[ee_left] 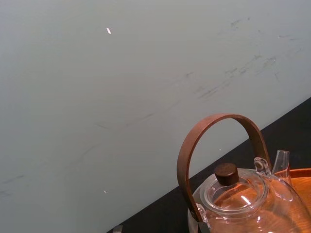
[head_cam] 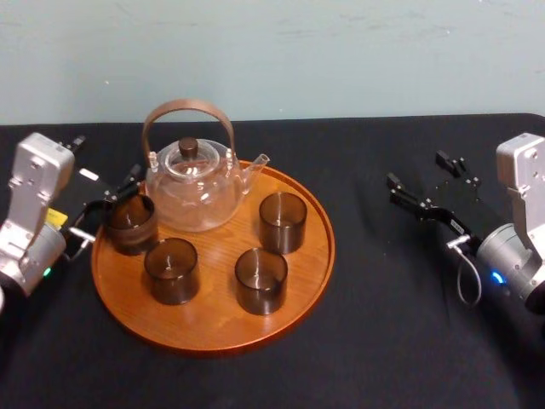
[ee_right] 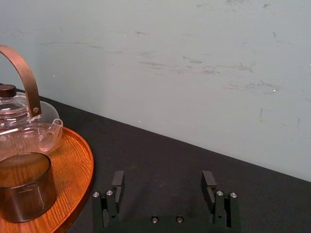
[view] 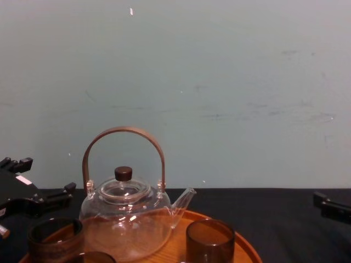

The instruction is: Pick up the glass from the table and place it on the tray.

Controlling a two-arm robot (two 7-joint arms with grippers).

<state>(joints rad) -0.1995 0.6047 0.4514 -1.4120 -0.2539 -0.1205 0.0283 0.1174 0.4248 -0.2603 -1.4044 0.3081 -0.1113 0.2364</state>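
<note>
Seemingly placed.

Head: glass (head_cam: 130, 223) on tray (head_cam: 213, 328) at left rim, beside teapot (head_cam: 192, 183). Left gripper (head_cam: 111, 204) open wide, just beside glass, contact unclear. Right gripper (head_cam: 415, 168) parked on right.

Right wrist: right gripper spread wide, empty.

Chest: left gripper close behind glass.

Risk: careless retreat snags glass, tips it off rim or into teapot.

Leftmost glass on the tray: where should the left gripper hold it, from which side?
I'd grip the leftmost glass across its side wall, coming from the left rim of the tray, where the left gripper is. It's a straight-walled cylinder, and the teapot crowds its far side. The right gripper is parked at right.
</note>
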